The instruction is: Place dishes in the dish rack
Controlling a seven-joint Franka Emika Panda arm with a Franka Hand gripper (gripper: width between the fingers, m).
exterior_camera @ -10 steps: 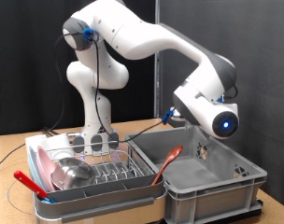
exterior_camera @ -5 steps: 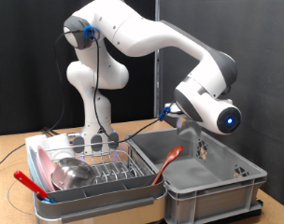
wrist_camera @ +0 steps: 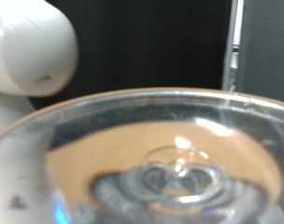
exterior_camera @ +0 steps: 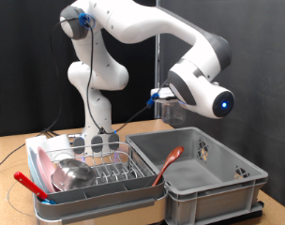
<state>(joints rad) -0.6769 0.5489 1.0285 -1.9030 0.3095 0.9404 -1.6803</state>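
My gripper (exterior_camera: 165, 97) hangs high above the grey plastic tub (exterior_camera: 238, 184), shut on a clear drinking glass (exterior_camera: 172, 109). In the wrist view that glass (wrist_camera: 170, 159) fills a little over the lower half of the picture, its rim and thick base seen close up; the fingers do not show there. The dish rack (exterior_camera: 124, 174) sits at the exterior view's lower left. It holds a shiny steel bowl (exterior_camera: 73, 173) and a pink plate (exterior_camera: 45, 162) standing on edge. A thin red long-handled utensil (exterior_camera: 168, 163) stands in the right end of the rack's front utensil holder.
A second red handle (exterior_camera: 29, 184) lies by the rack's front left corner. Grey utensil cups (exterior_camera: 94, 142) stand at the rack's front. The robot's base column (exterior_camera: 94, 103) rises behind the rack. A cable (exterior_camera: 13, 157) trails over the wooden table at the left.
The arm has risen and swung towards the exterior view's left, lifting the gripper and glass up out of the tub to well above its rim.
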